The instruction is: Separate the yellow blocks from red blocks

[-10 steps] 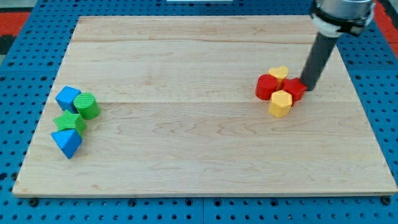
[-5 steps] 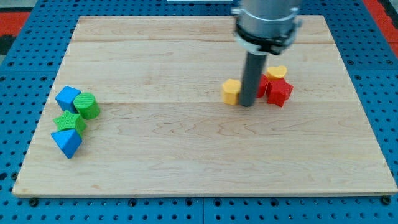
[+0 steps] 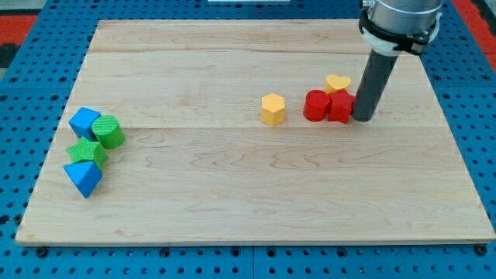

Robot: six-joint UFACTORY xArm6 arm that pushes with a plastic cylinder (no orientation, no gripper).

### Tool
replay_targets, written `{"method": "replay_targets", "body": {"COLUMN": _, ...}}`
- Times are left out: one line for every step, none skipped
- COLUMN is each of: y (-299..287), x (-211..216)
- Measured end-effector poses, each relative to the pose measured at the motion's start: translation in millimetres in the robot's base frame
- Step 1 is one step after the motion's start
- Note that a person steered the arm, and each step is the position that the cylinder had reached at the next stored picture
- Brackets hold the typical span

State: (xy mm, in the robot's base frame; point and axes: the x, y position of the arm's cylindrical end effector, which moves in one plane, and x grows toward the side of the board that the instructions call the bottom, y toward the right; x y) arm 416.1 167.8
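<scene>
A yellow hexagonal block (image 3: 273,109) stands alone near the board's middle. To its right, a red round block (image 3: 315,105) and a red star-like block (image 3: 339,108) sit side by side, touching. A yellow heart block (image 3: 337,83) lies just above them, touching the reds. My tip (image 3: 362,118) is on the board right against the right side of the red star-like block, below and to the right of the yellow heart.
At the view's left edge of the wooden board (image 3: 248,201) sit a blue block (image 3: 83,122), a green round block (image 3: 109,132), a green star block (image 3: 85,151) and a blue block (image 3: 84,177), bunched together.
The yellow hexagonal block was pushed left, away from the reds. My tip then went from between them round to the right of the reds, which shifted slightly left.
</scene>
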Motion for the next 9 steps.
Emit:
{"method": "replay_targets", "body": {"y": -4, "x": -23}}
{"method": "replay_targets", "body": {"y": -13, "x": -29}}
{"method": "replay_targets", "body": {"y": -13, "x": -29}}
{"method": "replay_targets", "body": {"y": -13, "x": -29}}
{"method": "replay_targets", "body": {"y": -10, "x": -28}}
{"method": "replay_targets", "body": {"y": -10, "x": -28}}
{"method": "replay_targets", "body": {"y": 6, "x": -32}}
{"method": "replay_targets", "body": {"y": -19, "x": -55}}
{"method": "replay_targets", "body": {"y": -89, "x": -57}}
